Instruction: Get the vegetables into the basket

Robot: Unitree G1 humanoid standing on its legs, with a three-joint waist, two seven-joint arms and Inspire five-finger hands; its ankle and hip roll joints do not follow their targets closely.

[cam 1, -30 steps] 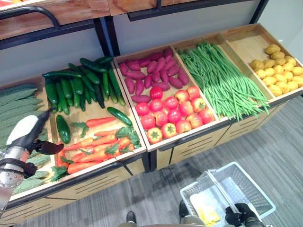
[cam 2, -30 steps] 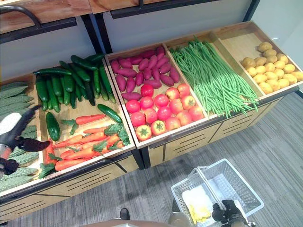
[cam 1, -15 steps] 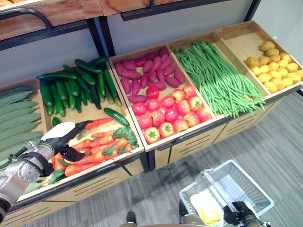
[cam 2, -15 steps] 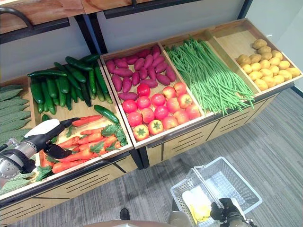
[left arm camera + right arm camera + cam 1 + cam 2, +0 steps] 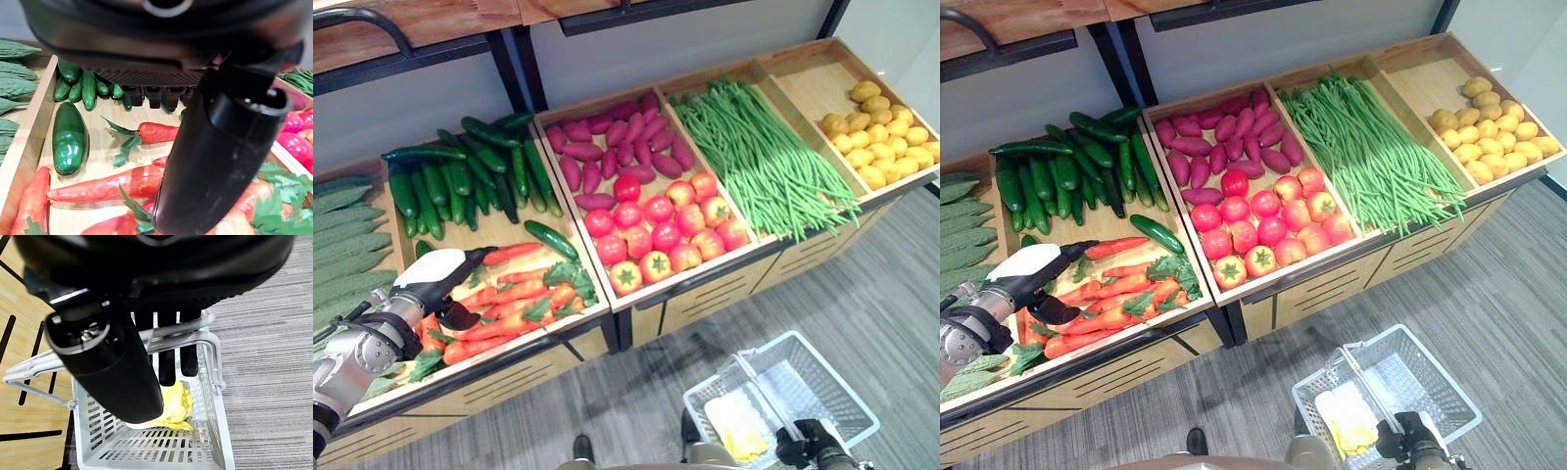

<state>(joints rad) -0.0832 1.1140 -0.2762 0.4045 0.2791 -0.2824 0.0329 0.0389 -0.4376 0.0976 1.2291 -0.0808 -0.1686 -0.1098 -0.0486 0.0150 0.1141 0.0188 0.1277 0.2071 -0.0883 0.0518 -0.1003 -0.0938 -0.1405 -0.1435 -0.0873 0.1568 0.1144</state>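
Hovering over the carrots (image 5: pixel 514 299) in their crate, the left hand (image 5: pixel 435 279) has fingers spread, empty. The right hand (image 5: pixel 1415 434) curls round the basket (image 5: pixel 1430 387) handle above the floor.

Clearly a shop, the produce section of a grocery. Slanted wooden display bins (image 5: pixel 636 294) in a row, each stocked with one or two kinds: cucumbers (image 5: pixel 470 176), carrots (image 5: pixel 509 294), purple sweet potatoes (image 5: pixel 617 147), tomatoes (image 5: pixel 666 230), long green beans (image 5: pixel 764 157), potatoes (image 5: pixel 881 137), with bitter gourds (image 5: pixel 347 240) at the far left. Another wooden shelf (image 5: pixel 411 29) on a dark metal frame above. Grey carpet-like floor (image 5: pixel 862 304) in front, and a white plastic shopping basket (image 5: pixel 822 392) with wire handles hanging above it.
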